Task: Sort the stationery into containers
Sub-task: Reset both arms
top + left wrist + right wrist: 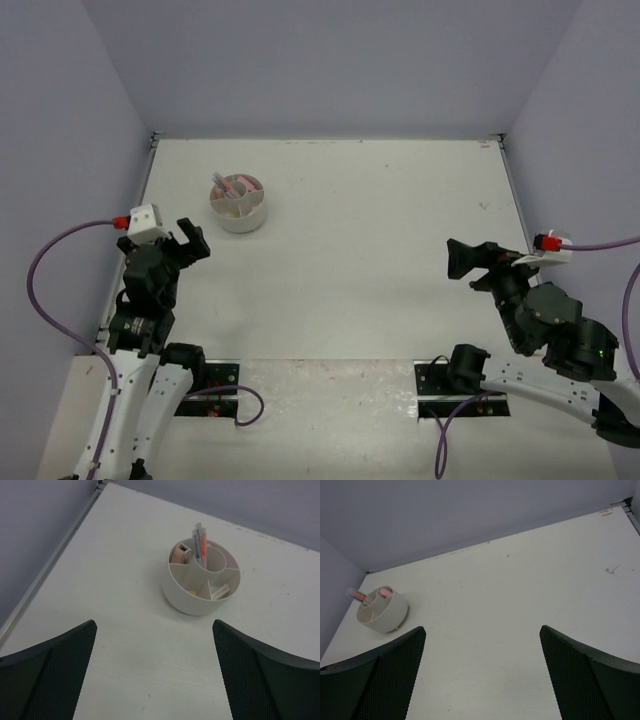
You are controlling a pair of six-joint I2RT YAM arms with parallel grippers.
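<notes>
Black fingers on both my grippers, wide open, holding nothing.
My left gripper (pixel 192 238) and my right gripper (pixel 455 262) hang over the near part of the white table (pixel 380 220), well apart from each other. Farther back on the left stands the round white tub (pixel 240 217). Pens (pixel 199 542) stick up out of its middle cup, and small bits (pixel 220 592) lie in the parts around it.

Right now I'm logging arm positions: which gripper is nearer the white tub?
Left. The left gripper hangs open close to the white tub, on its near-left side and facing it. The right gripper, also open, is far across the table to the tub's right.
</notes>
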